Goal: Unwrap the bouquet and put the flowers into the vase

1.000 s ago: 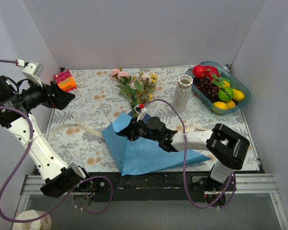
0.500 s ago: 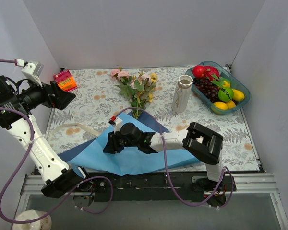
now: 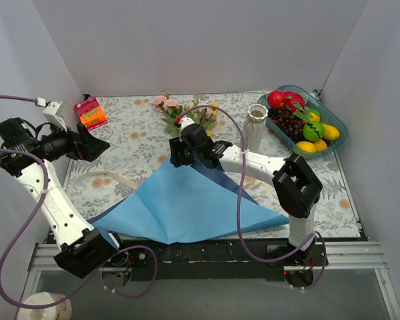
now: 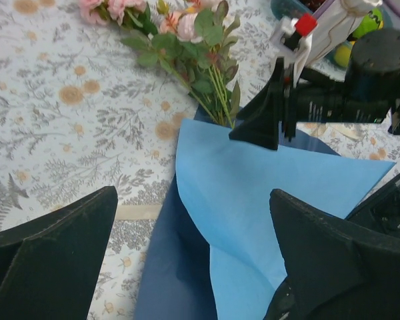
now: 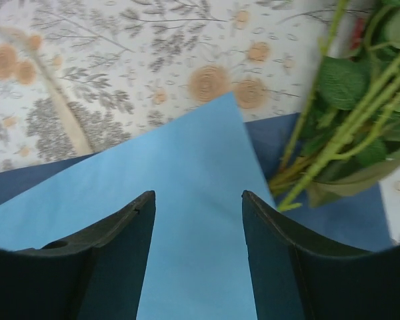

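Observation:
The flowers [image 3: 190,119], pink and yellow blooms on green stems, lie on the table at the back centre, their stem ends on the dark blue paper beside the top corner of the light blue paper [image 3: 187,207], which is spread out flat. The cream ribbon [image 3: 110,179] lies loose to the left. My right gripper [image 3: 176,157] hovers open over that paper corner [image 5: 207,153], nothing between its fingers; the stems [image 5: 320,153] are just to its right. The white ribbed vase [image 3: 255,128] stands upright right of the flowers. My left gripper [image 3: 99,144] hangs open above the table's left side, holding nothing.
A teal basket [image 3: 339,139] of toy fruit sits at the back right. A pink-and-orange carton [image 3: 91,112] stands at the back left. White walls close in the table on three sides. The blue paper reaches the table's near edge.
My right gripper pulled the paper open to the left, then swung back to the stem ends and opened, letting the paper go. The paper now lies spread flat. The left arm dipped slightly.

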{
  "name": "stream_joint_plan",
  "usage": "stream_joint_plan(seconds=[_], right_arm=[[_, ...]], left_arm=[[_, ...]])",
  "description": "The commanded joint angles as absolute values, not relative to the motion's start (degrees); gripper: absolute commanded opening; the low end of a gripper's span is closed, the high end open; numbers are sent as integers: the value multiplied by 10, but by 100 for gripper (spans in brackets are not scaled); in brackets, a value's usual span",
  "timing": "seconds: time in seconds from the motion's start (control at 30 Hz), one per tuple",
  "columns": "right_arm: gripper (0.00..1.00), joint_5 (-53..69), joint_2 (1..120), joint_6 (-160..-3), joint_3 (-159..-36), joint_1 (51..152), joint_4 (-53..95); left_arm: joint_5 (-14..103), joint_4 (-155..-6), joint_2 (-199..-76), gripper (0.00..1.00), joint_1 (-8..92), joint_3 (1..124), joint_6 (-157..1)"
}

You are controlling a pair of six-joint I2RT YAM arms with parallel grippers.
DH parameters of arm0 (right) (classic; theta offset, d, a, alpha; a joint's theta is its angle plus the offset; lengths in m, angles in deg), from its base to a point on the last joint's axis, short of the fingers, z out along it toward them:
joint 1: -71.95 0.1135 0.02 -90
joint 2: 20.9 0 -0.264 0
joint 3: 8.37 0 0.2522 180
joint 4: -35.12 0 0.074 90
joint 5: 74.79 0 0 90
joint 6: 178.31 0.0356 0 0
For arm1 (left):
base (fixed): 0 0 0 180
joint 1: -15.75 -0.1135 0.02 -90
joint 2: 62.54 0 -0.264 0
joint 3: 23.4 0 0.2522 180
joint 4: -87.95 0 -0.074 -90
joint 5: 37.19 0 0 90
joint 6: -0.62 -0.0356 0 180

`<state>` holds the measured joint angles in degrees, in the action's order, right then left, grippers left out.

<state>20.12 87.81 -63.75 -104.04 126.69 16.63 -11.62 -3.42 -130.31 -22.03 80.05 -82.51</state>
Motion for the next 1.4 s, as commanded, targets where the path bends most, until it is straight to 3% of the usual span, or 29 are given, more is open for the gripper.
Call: stream_joint_plan(seconds=[0.0, 0.07, 0.2, 0.87, 0.97, 1.0, 1.13, 1.37], right_arm=[[63, 192, 857, -686, -1019, 1233, 121], [63, 173, 850, -696, -1001, 1207, 142], [54, 164, 858, -705, -1000, 1190, 143], [39, 163, 966, -708, -1093, 1169, 128], [30, 163, 978, -709, -1108, 1166, 120], [22, 164, 978, -710, -1108, 1165, 120], [4, 172, 963, -722, -1109, 1164, 113], [5, 189, 906, -757, -1148, 1164, 82]], left_arm=[[-95, -58, -1300, 98, -222, 750, -864], [-78, -70, -1296, 98, -223, 719, -875], [-72, -107, -1297, 98, -222, 668, -882], [-12, -144, -1333, 98, -121, 551, -891], [8, -167, -1322, 98, -89, 539, -881], [12, -173, -1317, 98, -88, 536, -876], [19, -178, -1321, 98, -88, 535, -871], [15, -198, -1315, 98, -88, 523, -856]])
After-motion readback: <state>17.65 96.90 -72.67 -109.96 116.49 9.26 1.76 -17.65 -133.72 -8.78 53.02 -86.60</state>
